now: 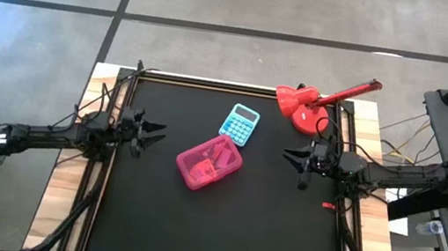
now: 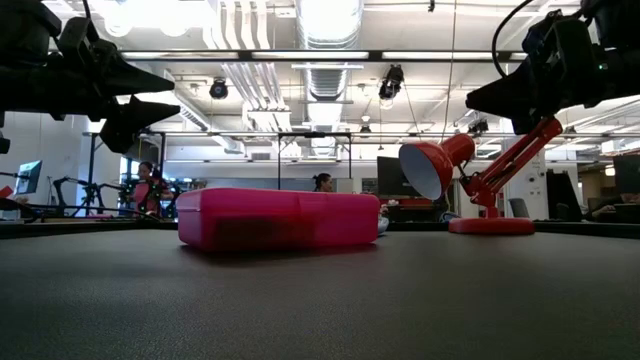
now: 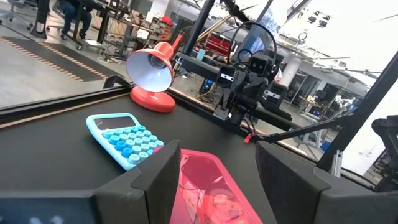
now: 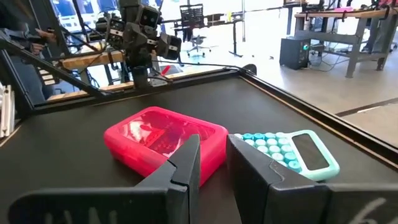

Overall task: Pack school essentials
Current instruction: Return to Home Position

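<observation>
A pink translucent box (image 1: 209, 162) lies shut on the black mat at the table's middle. It also shows in the low view (image 2: 280, 218). Dim shapes show through its lid (image 4: 155, 140), and I cannot tell what they are. No loose stationery is in view. My left gripper (image 1: 154, 133) hangs open above the mat, left of the box, with its fingers pointing toward it (image 3: 217, 180). My right gripper (image 1: 289, 156) hangs open above the mat, right of the box, with its fingers pointing toward it (image 4: 213, 165). Both are empty.
A teal calculator (image 1: 239, 123) lies flat just beyond the box's far side. A red desk lamp (image 1: 312, 103) stands on its round base at the far right corner, its arm reaching right. Bare mat (image 1: 217, 231) lies toward the near edge.
</observation>
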You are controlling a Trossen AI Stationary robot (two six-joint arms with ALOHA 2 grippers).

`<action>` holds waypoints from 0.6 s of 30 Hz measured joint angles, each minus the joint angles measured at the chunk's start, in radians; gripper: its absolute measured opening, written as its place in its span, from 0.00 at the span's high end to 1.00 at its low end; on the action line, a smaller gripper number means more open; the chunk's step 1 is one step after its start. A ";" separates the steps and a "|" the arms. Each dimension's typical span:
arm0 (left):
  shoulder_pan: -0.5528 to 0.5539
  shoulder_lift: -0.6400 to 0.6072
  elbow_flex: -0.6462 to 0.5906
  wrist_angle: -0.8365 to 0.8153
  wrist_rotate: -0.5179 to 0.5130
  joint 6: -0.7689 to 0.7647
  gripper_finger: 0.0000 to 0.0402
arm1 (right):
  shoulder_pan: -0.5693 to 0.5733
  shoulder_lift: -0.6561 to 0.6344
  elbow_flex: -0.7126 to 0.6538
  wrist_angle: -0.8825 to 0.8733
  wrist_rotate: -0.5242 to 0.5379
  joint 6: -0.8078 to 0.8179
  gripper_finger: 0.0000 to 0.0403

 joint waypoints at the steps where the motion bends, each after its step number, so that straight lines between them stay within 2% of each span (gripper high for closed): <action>1: 0.000 0.000 0.000 0.000 0.000 0.000 0.52 | 0.000 -0.008 0.000 -0.001 -0.002 0.000 0.83; 6: 0.000 0.000 0.000 0.000 0.000 0.000 0.52 | 0.000 -0.065 -0.001 -0.014 0.002 -0.008 0.83; 13: 0.000 0.003 0.000 0.000 0.000 0.000 0.52 | 0.000 -0.197 -0.003 -0.151 0.018 0.007 0.83; 18: 0.000 0.002 0.000 0.000 0.000 0.000 0.52 | 0.000 -0.251 -0.004 -0.181 0.025 -0.005 0.83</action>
